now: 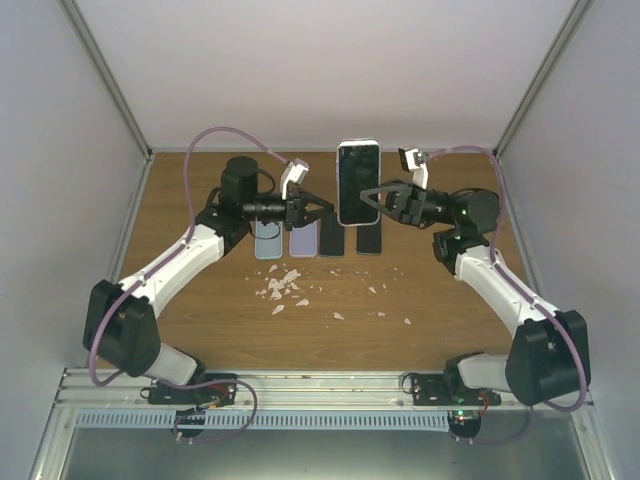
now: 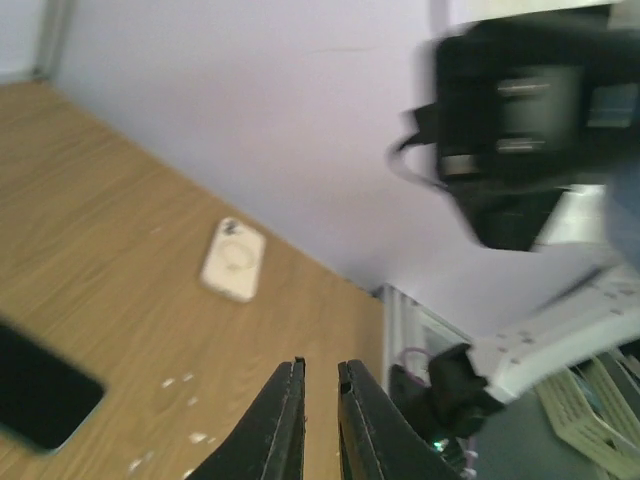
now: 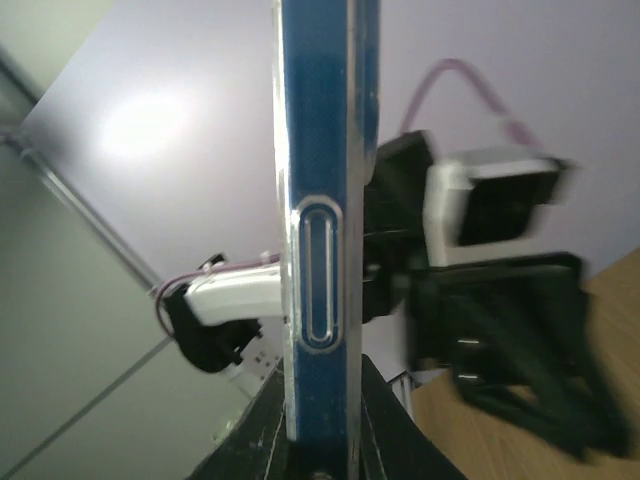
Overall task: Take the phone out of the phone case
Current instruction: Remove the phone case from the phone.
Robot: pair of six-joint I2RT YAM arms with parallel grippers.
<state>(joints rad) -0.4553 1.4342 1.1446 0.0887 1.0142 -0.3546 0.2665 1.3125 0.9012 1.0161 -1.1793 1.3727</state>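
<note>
Our right tool [image 1: 367, 205] clamps the phone [image 1: 357, 170] upright. Our left tool [image 1: 330, 208], nearly closed and empty, hovers beside it. Next, we judge, it must hook the phone case [image 1: 340, 172] rim.

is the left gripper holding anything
No, the left gripper has nothing between its nearly closed fingers.

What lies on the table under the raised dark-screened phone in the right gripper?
Four flat slabs in a row: pale blue, lilac, two black. The phone, left gripper and right gripper hide their far ends; phone or case, unclear.
</note>
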